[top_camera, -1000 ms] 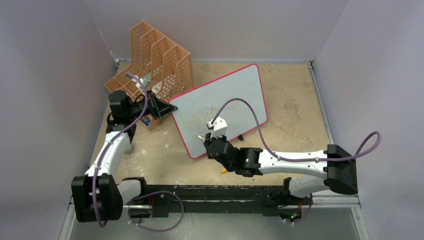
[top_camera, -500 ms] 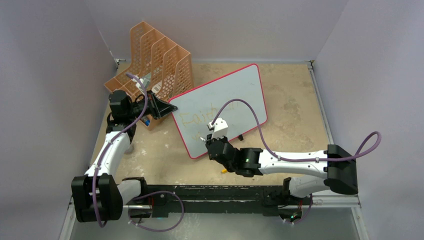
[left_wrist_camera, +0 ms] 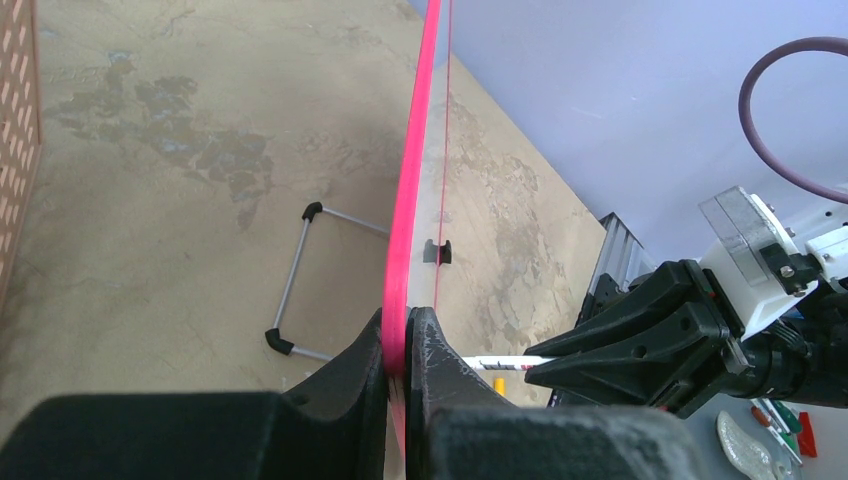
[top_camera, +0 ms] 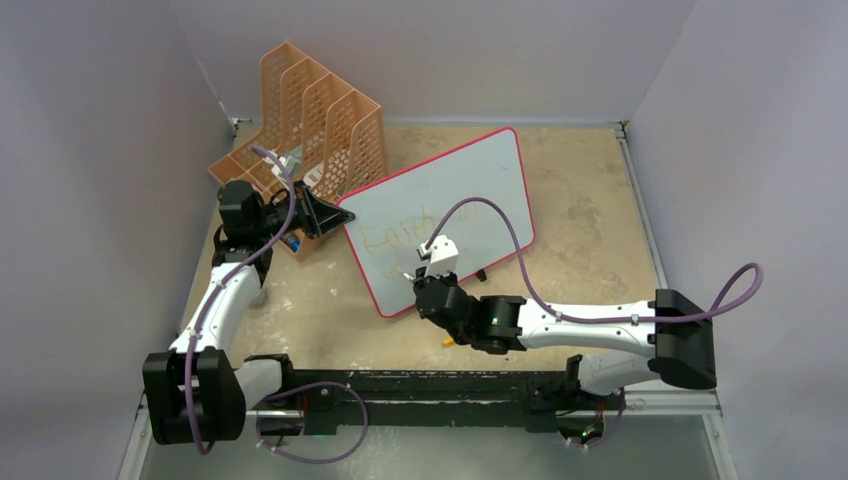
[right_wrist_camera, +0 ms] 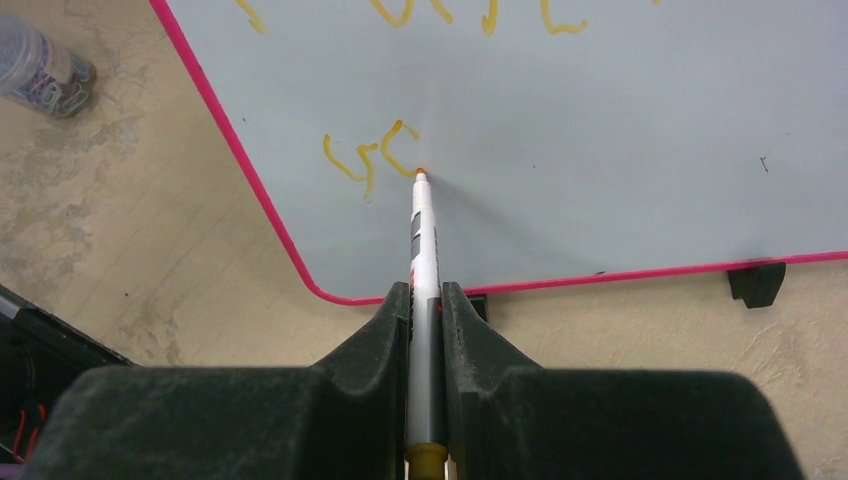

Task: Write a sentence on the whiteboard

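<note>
The whiteboard (top_camera: pixel 475 175), pale with a pink frame, stands tilted in the middle of the table. My left gripper (top_camera: pixel 340 214) is shut on its left edge; the wrist view shows both fingers (left_wrist_camera: pixel 362 360) pinching the pink frame (left_wrist_camera: pixel 415 150). My right gripper (right_wrist_camera: pixel 427 295) is shut on a white marker (right_wrist_camera: pixel 424 235) with its orange tip touching the board. The sentence (top_camera: pixel 393 234) shows as faint orange letters in the top line. A second line (right_wrist_camera: pixel 368 155) has three strokes just left of the tip. The right gripper (top_camera: pixel 413 276) is at the board's lower left.
An orange perforated file rack (top_camera: pixel 312 108) stands behind the left gripper. A clear jar of clips (right_wrist_camera: pixel 45 65) lies left of the board. The board's wire stand (left_wrist_camera: pixel 300 280) and black feet (right_wrist_camera: pixel 755 283) rest on the table. A small yellow piece (top_camera: pixel 447 341) lies under the right arm.
The right gripper with the marker has shifted very slightly along the board. The left arm has not moved.
</note>
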### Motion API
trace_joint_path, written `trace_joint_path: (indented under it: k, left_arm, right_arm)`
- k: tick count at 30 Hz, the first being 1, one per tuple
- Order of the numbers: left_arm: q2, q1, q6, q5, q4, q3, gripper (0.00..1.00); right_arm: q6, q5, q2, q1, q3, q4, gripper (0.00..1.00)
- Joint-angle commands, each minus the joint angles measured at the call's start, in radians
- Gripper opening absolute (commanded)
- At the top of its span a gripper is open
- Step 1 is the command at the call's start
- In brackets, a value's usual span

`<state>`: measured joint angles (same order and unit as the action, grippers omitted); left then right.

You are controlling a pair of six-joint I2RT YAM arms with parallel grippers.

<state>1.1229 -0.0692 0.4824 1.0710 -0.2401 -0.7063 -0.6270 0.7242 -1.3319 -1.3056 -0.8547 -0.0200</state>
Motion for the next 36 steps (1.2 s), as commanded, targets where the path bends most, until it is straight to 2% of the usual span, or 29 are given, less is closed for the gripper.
trace_joint_path:
  k: [1,12,36]
  left_arm:
    - [-0.008,-0.009,-0.064,-0.037,-0.068,-0.009,0.00]
    - [-0.008,-0.009,-0.064,-0.036,-0.070,-0.009,0.00]
    - [-0.005,-0.009,-0.062,-0.032,-0.073,-0.009,0.00]
  right_arm:
    - [0.006,0.078,0.019,0.019,-0.007,0.015,0.00]
    - [0.026,0.100,0.016,0.024,-0.021,0.063,0.00]
    - [0.101,0.034,-0.015,0.026,-0.054,0.150,0.00]
